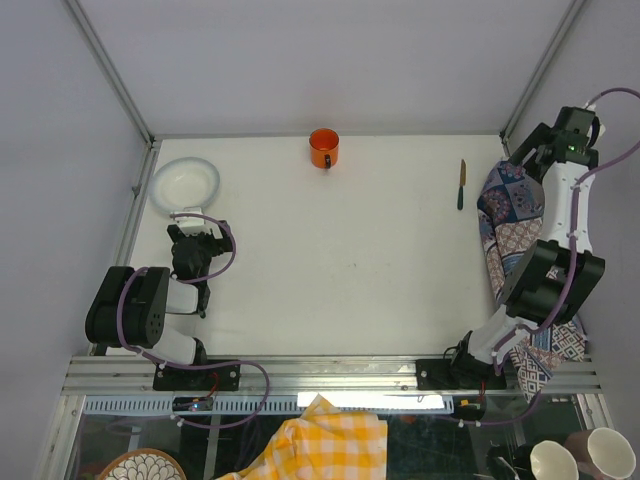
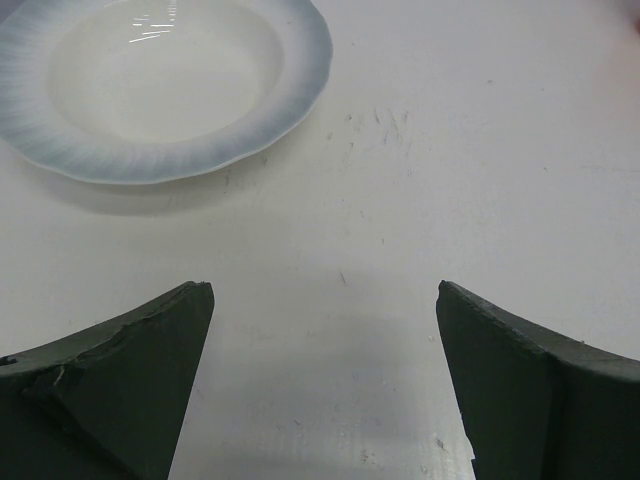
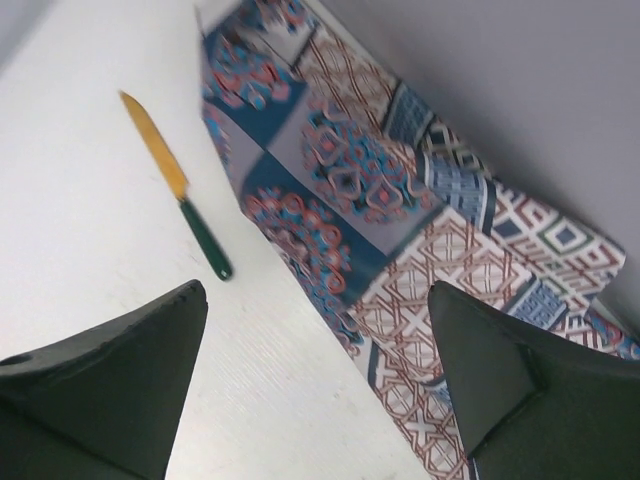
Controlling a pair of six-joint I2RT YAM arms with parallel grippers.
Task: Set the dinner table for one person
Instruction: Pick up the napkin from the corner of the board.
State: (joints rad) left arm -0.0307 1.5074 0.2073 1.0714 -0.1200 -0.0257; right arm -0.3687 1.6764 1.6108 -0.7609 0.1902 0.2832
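**Item 1. Left pincer** [image 2: 325, 290]: count one. The jaws stand wide apart and hold nothing. It hovers low over bare tabletop.

**Item 2. Right pincer** [image 3: 315, 290]: count one. The jaws are spread and empty. It is raised at the far right.

**Item 3. Dinner table** [image 1: 350, 250]: count one. The white tabletop lies under both pincers. The broad middle ground between them carries nothing, so no place is laid yet.

**Item 4. Plate** [image 2: 300, 70]: count one. It is white with a pale blue rim, just ahead of the left pincer and to its left, and not touched. The pincer probably faces it this way to take the rim.

**Item 5. Knife** [image 3: 180, 195]: count one. It has a yellow blade and a green handle. It lies flat ahead of the right pincer, nearer its left finger and just beside the cloth.

**Item 6. Patterned cloth** [image 3: 340, 190]: count one. It is blue and purple, and lies crumpled against the side wall ahead of the right pincer. It looks parked there, not spread.

**Item 7. Mug** [image 1: 323, 148]: count one. It is orange and stands upright at the far edge, well apart from both pincers.
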